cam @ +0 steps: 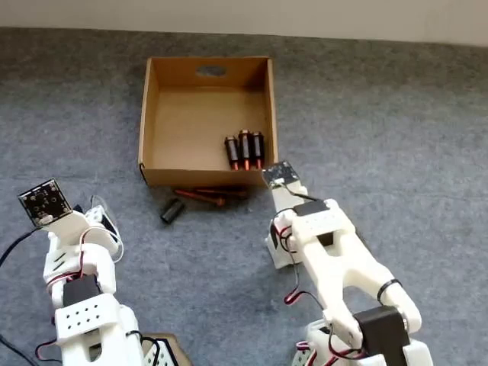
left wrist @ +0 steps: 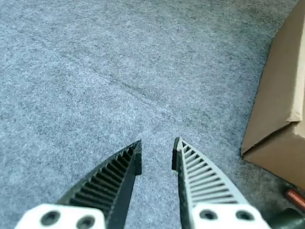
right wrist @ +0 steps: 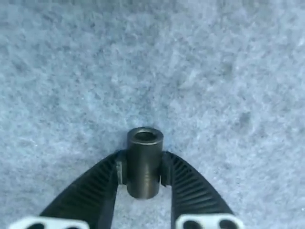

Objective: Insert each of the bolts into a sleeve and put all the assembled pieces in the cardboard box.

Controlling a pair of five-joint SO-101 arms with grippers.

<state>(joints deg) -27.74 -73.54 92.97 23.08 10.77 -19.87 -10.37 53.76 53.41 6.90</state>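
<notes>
The right gripper [right wrist: 143, 167] pinched a black sleeve [right wrist: 144, 143] between its fingers, open end outward — presumably awaiting a bolt. Loose bolts [cam: 200, 196] and a spare sleeve [cam: 171, 210] lay just outside the box [cam: 191, 177], with three assembled pieces [cam: 245, 150] inside. Near the box, the left gripper [left wrist: 157, 152] had its fingers spread, empty.

A grey felt mat [cam: 396, 137] (one faint crease crosses it) spreads edge to edge; a pale wall [cam: 305, 11] borders its far edge.

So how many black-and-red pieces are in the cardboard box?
3, side by side in the cardboard box by its near wall, toward the right corner: left piece, middle piece, right piece. That wall might hide more.
</notes>
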